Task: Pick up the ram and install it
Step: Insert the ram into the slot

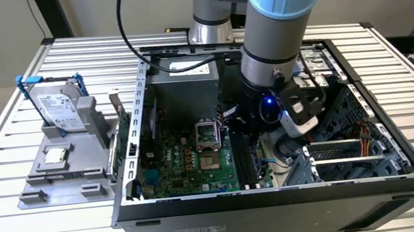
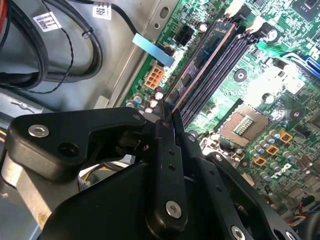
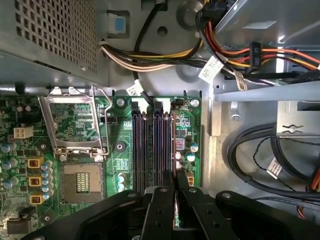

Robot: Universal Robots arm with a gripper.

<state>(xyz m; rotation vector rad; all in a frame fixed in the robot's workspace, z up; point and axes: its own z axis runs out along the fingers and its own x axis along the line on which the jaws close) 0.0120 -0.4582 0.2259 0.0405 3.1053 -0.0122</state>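
The ram (image 3: 173, 145) is a thin dark stick seen edge-on, lying along the outermost of the long black slots (image 3: 150, 150) on the green motherboard (image 1: 189, 163). In the second wrist view the ram (image 2: 202, 67) runs from my fingers toward the slot's far latch, its edge reddish. My gripper (image 3: 174, 192) is shut on the middle of the ram, one black finger (image 3: 161, 205) on each side. In the exterior view my gripper (image 1: 249, 137) is low inside the open computer case, over the slots. Whether the ram is fully seated cannot be told.
A CPU socket (image 3: 80, 185) with a raised metal frame sits beside the slots. Cable bundles (image 3: 165, 55) cross behind the board, and black cables (image 3: 260, 160) loop by the case wall. A silver hard drive in a blue bracket (image 1: 58, 107) stands on a grey fixture (image 1: 59, 164) at the exterior view's left.
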